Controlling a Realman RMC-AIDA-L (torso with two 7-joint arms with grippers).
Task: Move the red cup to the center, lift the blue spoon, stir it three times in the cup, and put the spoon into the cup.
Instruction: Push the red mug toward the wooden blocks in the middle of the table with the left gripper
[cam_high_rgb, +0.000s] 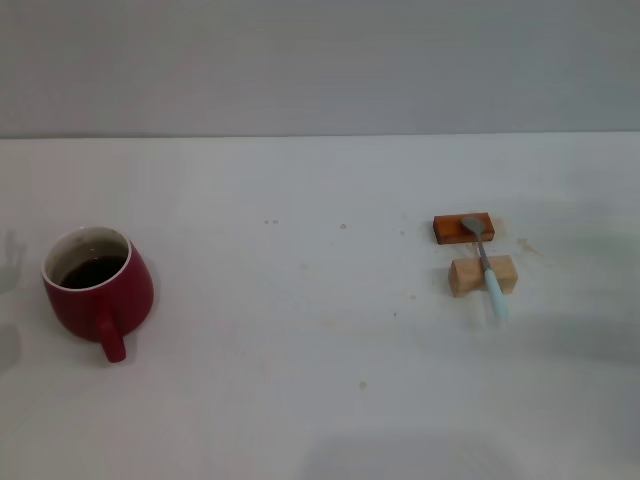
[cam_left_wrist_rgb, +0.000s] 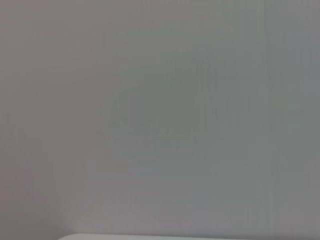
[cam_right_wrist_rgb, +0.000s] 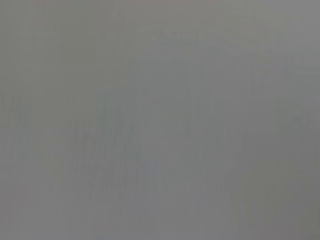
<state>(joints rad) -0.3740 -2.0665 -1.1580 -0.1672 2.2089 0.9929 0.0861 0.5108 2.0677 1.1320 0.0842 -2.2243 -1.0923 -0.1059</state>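
Sitting far left red cup (cam_high_rgb: 97, 282), blue spoon (cam_high_rgb: 487, 266) right, apart

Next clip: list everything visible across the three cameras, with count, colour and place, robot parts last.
Squat dark-red ceramic cup: one, red with a white inside and dark liquid; on the robot's left side of the table, upright, loop handle pointing toward the robot.
Slim spoon with grey metal bowl and pale blue handle: one; on the right side, lying across both blocks, bowl on the far one, handle end toward the robot.
Orange-brown wooden block: one; right side, the farther of the two.
Tan wooden block: one; just nearer the robot than the orange-brown one.
White table: one, with a few small specks.
Grey wall: behind the table.
Robot arms and grippers: none in view; both wrist views show only blank grey.
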